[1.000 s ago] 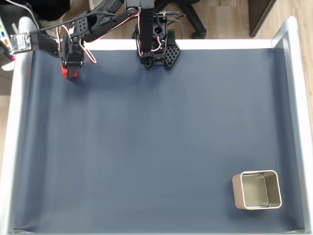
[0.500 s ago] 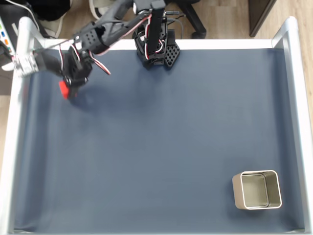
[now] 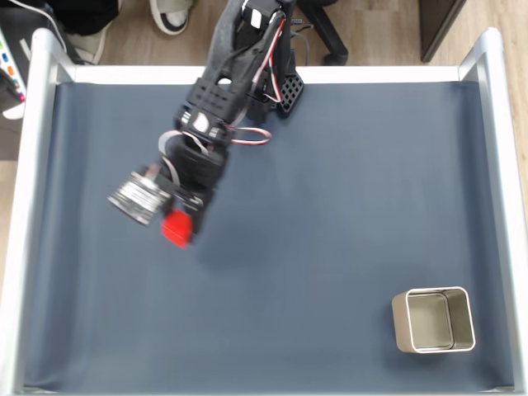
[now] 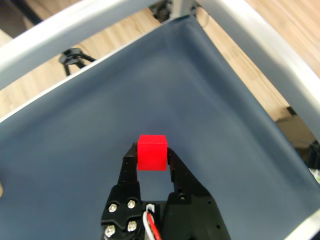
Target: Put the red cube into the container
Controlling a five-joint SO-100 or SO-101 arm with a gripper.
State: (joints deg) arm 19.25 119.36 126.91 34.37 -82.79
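Two fingers point(image 4: 151, 152) clamp the red cube point(image 4: 151, 152) between their tips (lifted above the mat point(image 4: 210, 105)).

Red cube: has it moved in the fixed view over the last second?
Yes. The red cube, held in the pincer, has moved from the mat's top-left corner down and right, toward the container.
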